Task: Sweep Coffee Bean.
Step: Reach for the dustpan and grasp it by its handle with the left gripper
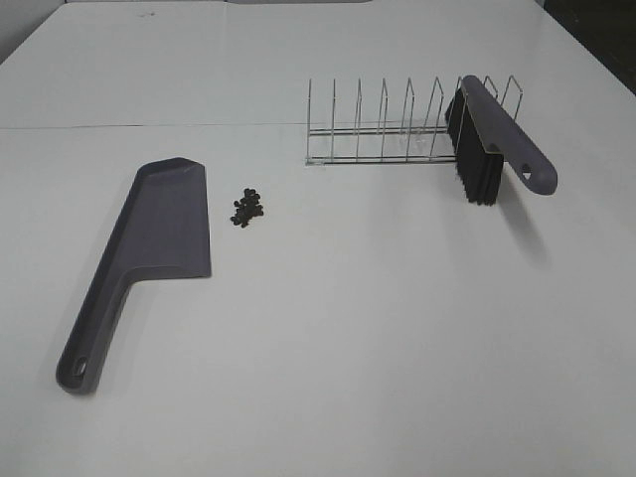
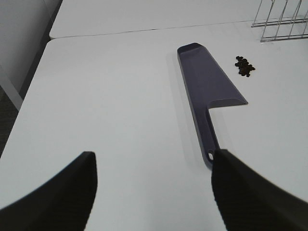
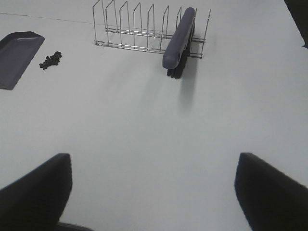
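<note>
The left end effector (image 2: 151,161) hangs over the near-left of the white bench (image 1: 348,328), its dark fingers spread with nothing between them. The tip of the handle of the flat grey-purple plastic dustpan (image 2: 207,82) lies just ahead of it. This looks like a line-up for taking the handle.

The right end effector (image 3: 154,163) is also spread wide and empty, over the near-right of the bench. It faces the grey-purple brush with black bristles (image 3: 179,36). The brush stands bristles-down in the right end of the chrome wire rack (image 1: 383,129), its handle jutting out towards the near right, probably so it is easy to grasp.

The dustpan's long axis runs from its handle at the near left to its blade farther off. The blade's long right edge seems to be the open one. It faces the coffee beans (image 1: 248,207), a small dark heap just right of it, well left of the brush. The heap stretches slightly near to far.
</note>
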Available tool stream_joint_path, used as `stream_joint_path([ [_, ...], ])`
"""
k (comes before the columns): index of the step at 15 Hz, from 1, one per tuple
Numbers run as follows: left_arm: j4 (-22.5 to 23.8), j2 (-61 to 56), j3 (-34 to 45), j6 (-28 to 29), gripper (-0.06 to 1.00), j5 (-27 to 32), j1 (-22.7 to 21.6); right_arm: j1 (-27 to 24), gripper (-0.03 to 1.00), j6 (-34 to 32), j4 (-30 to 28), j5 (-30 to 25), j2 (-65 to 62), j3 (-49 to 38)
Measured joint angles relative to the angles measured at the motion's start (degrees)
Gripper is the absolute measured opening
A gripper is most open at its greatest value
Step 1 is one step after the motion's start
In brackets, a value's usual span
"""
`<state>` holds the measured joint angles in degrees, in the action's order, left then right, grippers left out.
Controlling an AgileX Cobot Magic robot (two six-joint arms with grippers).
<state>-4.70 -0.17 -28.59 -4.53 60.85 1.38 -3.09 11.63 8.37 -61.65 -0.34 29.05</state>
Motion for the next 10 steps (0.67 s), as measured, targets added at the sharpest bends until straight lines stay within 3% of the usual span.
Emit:
stream_joint_path([
  [10,0.0,0.0,0.0,0.0,0.62,0.0,0.0,0.0,0.78,0.0,0.0,0.0,0.0,0.0],
])
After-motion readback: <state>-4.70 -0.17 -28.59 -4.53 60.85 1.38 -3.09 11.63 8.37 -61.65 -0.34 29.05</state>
